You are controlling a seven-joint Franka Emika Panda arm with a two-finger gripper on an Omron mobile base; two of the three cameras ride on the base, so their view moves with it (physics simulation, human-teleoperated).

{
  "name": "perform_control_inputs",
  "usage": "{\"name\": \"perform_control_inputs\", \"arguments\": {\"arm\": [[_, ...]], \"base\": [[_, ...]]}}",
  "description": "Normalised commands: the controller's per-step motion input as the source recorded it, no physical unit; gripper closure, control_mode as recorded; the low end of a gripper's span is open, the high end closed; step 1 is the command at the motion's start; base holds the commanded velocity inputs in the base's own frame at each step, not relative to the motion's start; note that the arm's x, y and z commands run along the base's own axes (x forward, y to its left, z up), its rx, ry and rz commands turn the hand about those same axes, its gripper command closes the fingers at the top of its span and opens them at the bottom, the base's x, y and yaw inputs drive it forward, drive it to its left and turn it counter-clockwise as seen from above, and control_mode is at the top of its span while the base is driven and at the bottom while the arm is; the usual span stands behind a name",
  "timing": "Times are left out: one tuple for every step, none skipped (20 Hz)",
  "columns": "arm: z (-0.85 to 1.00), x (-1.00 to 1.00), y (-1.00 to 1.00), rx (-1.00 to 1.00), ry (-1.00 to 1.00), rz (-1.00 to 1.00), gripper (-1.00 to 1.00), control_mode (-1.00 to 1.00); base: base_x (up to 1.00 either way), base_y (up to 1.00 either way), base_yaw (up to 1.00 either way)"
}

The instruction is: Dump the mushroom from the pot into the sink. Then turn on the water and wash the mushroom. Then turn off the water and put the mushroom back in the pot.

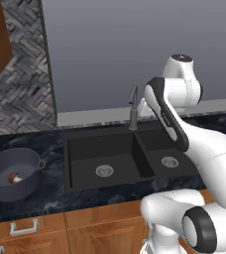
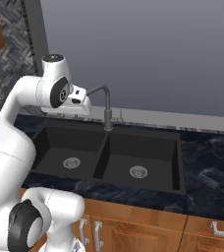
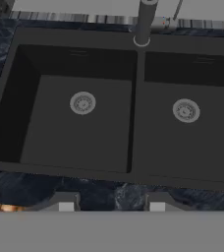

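The round dark grey-blue pot [image 1: 13, 173] stands on the dark marbled table [image 1: 50, 191] near its left edge, well apart from the matte black double-basin sink [image 1: 68, 163]. The tiny brown-capped mushroom [image 1: 14, 177] lies inside it. The fingers [image 3: 109, 203], parted and empty, hang above the sink's front rim, so the pot lies far to their left

Kitchen: sink [image 1: 80, 149], wooden cabinets [image 2: 148, 231].
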Motion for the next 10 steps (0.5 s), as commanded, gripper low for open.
{"name": "perform_control_inputs", "arguments": {"arm": [[0.00, 0.00, 0.00, 0.00, -0.01, 0.00, -1.00, -1.00], [0.00, 0.00, 0.06, 0.00, -0.04, 0.00, -1.00, -1.00], [0.00, 0.00, 0.13, 0.00, -0.11, 0.00, -1.00, -1.00], [0.00, 0.00, 0.04, 0.00, -0.12, 0.00, -1.00, -1.00], [0.00, -0.05, 0.01, 0.00, -0.18, 0.00, -1.00, -1.00], [0.00, -0.12, 0.06, 0.00, -0.18, 0.00, -1.00, -1.00], [0.00, -0.11, 0.09, 0.00, -0.09, 0.00, -1.00, -1.00], [-0.01, -0.07, 0.17, 0.04, -0.02, 0.00, -1.00, -1.00], [-0.09, -0.03, 0.22, 0.07, 0.00, 0.00, -1.00, -1.00], [-0.11, -0.06, 0.21, 0.09, 0.00, 0.00, -1.00, -1.00]], "base": [[0.00, 0.00, 0.00], [0.00, 0.00, 0.00], [0.00, 0.00, 0.00], [0.00, 0.00, 0.00], [0.00, 0.00, 0.00], [0.00, 0.00, 0.00], [0.00, 0.00, 0.00], [0.00, 0.00, 0.00], [0.00, 0.00, 0.00], [0.00, 0.00, 0.00]]}}
